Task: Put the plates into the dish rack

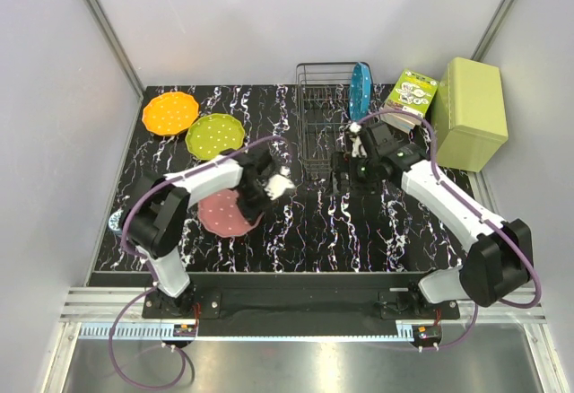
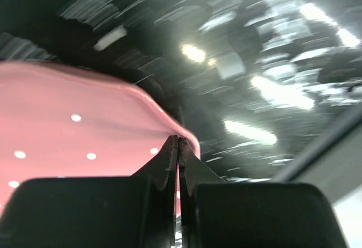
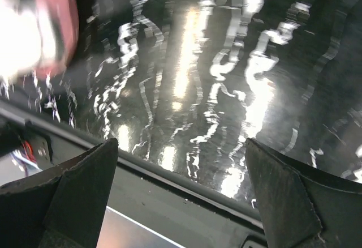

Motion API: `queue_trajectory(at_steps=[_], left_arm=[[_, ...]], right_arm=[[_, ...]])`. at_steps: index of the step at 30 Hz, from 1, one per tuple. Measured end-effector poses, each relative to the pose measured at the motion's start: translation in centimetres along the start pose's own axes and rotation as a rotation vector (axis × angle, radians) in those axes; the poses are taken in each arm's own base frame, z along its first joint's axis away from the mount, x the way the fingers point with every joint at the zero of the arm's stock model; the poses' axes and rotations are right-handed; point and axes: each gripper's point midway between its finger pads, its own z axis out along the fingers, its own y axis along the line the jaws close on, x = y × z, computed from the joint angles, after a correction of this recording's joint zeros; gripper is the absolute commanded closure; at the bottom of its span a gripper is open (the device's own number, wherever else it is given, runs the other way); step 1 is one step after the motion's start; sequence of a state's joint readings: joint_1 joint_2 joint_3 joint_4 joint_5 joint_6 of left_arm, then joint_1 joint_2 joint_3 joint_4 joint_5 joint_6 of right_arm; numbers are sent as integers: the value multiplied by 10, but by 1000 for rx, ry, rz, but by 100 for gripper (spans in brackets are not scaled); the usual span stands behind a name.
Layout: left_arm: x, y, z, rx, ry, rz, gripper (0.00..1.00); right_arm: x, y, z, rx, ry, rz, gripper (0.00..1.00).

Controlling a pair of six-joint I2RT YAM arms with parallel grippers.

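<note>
The pink plate lies low over the table at front left, and my left gripper is shut on its right rim. In the left wrist view the closed gripper pinches the edge of the pink plate. The orange plate and the yellow-green plate lie flat at back left. The blue plate stands upright in the black wire dish rack. My right gripper is open and empty just in front of the rack; in its wrist view it holds nothing.
A light green box stands at back right with a small green-and-white carton beside it. A small cup sits at the table's left edge. The table's top lies under the right gripper.
</note>
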State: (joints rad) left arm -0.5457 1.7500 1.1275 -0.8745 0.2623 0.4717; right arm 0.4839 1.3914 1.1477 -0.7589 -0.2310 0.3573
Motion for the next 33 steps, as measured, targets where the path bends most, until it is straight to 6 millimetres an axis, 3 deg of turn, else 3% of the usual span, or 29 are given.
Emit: queue_trajectory(at_steps=[5,7,8,11,13,14,17,19,21,24,28,33], left_arm=[[-47,-59,0,132,-45,77,100],[-68,-77,-2,178,-82,78,89],[-75,-82,-4,188,-101,78,73],[-90,-87,-14,193,-157,17,54],[-92,-83,-31,175,-220,-54,48],[-92,-74,-41,157,-264,-92,41],[-83,-43,-86,92,-453,-293,38],[-67,-6,-120,29,-603,-513,34],[-43,30,-137,-28,-713,-737,33],[-8,54,-118,-22,-718,-1010,29],[24,57,-73,38,-605,-1241,31],[33,77,-59,53,-566,-1351,34]], right_arm=[[0,-34,-2,64,12,143,0],[7,-41,-1,81,24,175,0],[11,-43,-2,87,30,181,0],[18,-47,-8,107,27,184,0],[16,-40,-15,69,15,179,0],[15,-35,-17,38,12,179,4],[10,-10,-14,-110,19,186,7],[7,2,-5,-199,34,194,7],[5,9,11,-265,55,209,7],[8,11,41,-324,76,269,8],[18,12,72,-357,76,317,10],[28,55,91,-422,52,247,10]])
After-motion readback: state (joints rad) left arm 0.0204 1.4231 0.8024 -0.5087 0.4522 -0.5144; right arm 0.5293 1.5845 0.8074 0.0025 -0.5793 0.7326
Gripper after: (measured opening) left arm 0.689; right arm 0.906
